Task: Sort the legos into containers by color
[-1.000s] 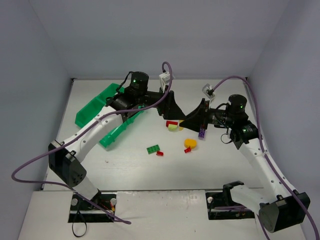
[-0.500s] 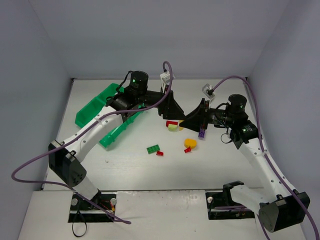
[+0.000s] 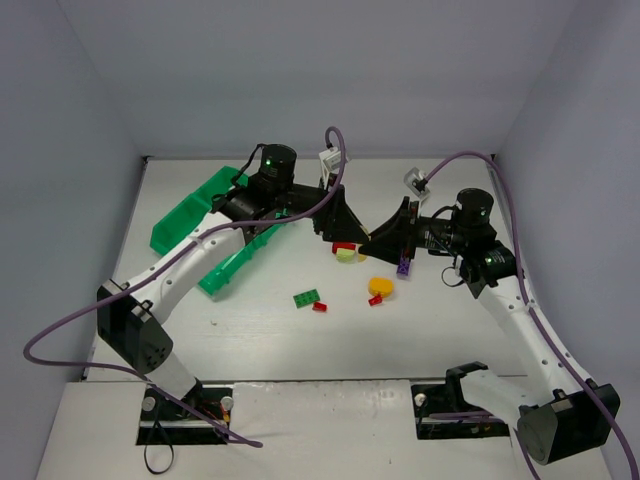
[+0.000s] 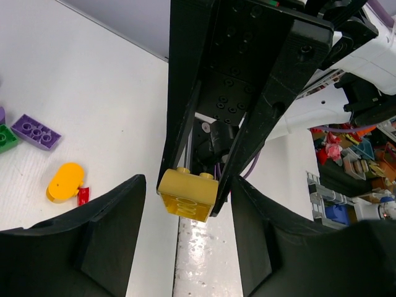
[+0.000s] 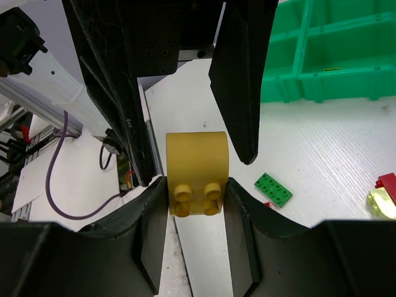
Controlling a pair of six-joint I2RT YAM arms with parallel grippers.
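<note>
Mid-air handover, by the look of it. Right end effector (image 5: 197, 183) pinching a yellow brick (image 5: 197, 162). Left end effector (image 4: 189, 182) spread wide, one finger to either side of that brick. Best closed squarely on its free faces before any release. Beneath both, on the bench (image 3: 260, 320): green plate (image 5: 272, 189), purple plate (image 4: 36, 131), red brick (image 5: 388, 182). Green tray (image 3: 185, 215) well behind the left end effector.

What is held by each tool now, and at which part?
The right tool grips a yellow brick by its two opposite sides. The left tool is open and holds nothing.
</note>
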